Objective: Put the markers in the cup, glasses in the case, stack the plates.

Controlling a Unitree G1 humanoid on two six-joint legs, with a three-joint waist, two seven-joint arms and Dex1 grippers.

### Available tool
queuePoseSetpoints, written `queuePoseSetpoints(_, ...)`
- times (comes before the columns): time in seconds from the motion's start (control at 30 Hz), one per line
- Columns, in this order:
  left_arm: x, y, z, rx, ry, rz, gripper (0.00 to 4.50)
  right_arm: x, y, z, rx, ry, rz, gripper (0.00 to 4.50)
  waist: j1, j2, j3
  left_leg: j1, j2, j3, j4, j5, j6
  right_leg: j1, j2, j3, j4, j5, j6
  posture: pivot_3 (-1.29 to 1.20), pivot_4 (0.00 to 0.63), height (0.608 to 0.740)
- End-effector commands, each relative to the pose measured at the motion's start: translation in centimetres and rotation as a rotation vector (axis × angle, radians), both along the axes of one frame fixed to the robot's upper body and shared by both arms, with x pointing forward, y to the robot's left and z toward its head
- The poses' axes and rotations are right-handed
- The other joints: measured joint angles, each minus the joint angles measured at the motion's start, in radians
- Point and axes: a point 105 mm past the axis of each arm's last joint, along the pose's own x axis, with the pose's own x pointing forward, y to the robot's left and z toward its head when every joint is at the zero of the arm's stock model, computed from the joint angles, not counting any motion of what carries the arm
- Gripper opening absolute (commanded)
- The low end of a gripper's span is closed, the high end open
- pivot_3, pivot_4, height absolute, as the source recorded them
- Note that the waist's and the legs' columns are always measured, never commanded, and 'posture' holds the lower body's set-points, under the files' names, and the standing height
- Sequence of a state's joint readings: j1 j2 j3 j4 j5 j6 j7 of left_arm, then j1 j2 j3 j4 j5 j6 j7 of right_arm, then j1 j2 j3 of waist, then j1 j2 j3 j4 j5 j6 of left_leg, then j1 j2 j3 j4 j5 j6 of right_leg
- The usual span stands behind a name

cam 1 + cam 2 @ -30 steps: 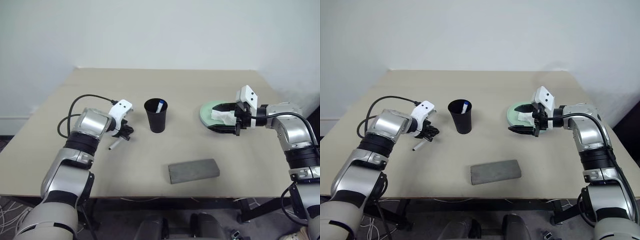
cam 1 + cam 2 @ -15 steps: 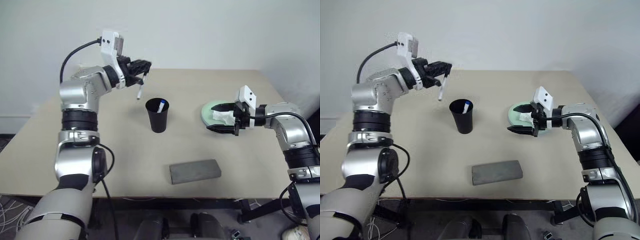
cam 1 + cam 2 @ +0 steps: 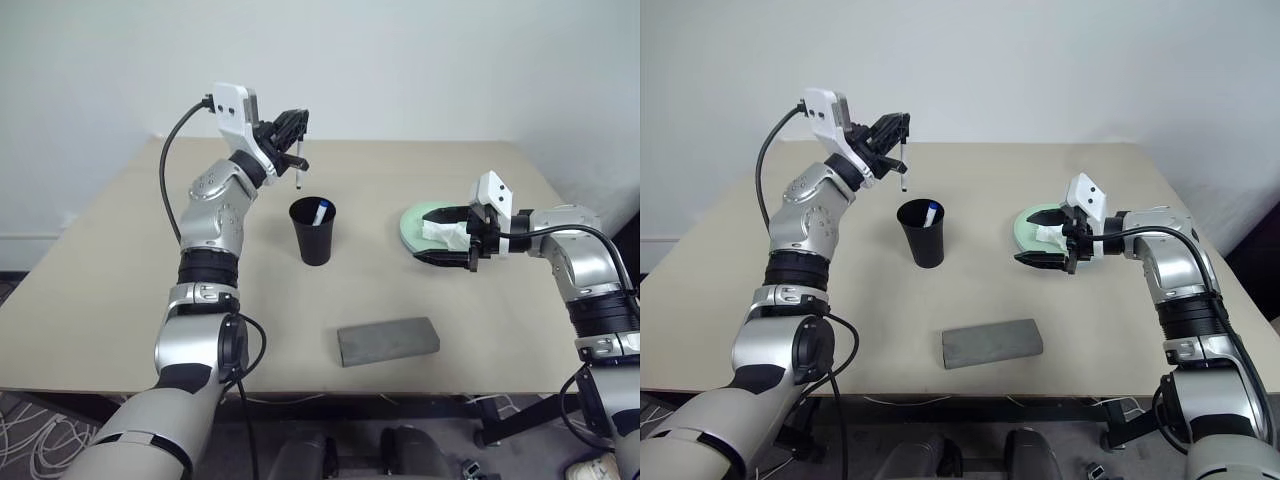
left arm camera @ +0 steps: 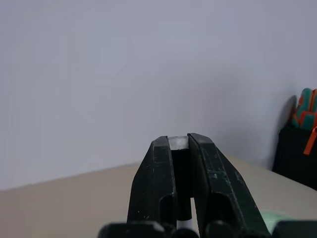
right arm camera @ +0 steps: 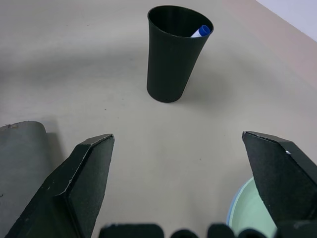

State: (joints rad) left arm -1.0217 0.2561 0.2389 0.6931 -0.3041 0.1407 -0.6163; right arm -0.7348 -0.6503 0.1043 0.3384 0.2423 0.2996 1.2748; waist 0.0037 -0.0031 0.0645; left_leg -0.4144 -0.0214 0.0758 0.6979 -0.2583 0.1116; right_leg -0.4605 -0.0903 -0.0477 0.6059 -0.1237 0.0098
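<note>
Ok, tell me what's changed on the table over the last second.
The left gripper, shut on the black-capped marker, has lifted it from the table at the cup's left to above and just behind the cup, where it hangs almost upright. The right gripper stayed open over the plates and tissue. The blue-capped marker in the cup and the closed case are unmoved.

Left arm raised, fingers (image 3: 297, 128) pinched together; right fingers (image 5: 94, 168) spread wide.

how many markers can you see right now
2. The blue-capped marker stands inside the black cup. The black-capped marker hangs from the shut left claw, raised above the cup and a little to its left.
</note>
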Motion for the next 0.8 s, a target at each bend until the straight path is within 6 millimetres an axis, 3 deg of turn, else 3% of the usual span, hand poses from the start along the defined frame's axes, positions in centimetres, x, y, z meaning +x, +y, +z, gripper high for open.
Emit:
queuePoseSetpoints(0.03,-0.2,-0.5,0.3,0.003,-0.046,-0.019,0.10,-0.1,0.1,1.6,0.012,-0.062,0.012,4.50,0.000,0.000,0.000,0.000,0.000,0.000,0.000,0.000,0.000,0.000,0.000,0.000,0.000,0.000,0.000,0.00,0.000,0.738)
queuePoseSetpoints(0.47,-1.0,-2.4,-2.9,0.007,0.010,-0.133,0.10,0.0,0.1,1.4,0.013,-0.060,0.010,4.50,0.005,0.000,0.000,0.000,0.000,0.000,0.001,0.000,0.001,0.001,0.000,0.000,0.000,0.000,0.000,0.00,0.000,0.738)
queuePoseSetpoints(0.8,-1.4,-2.5,-4.1,0.013,0.027,-0.155,0.10,0.0,0.0,1.5,0.013,-0.062,0.003,4.50,0.005,0.000,0.000,0.000,0.001,0.000,0.002,0.000,0.001,0.001,0.001,0.000,0.000,0.000,0.000,0.00,0.000,0.738)
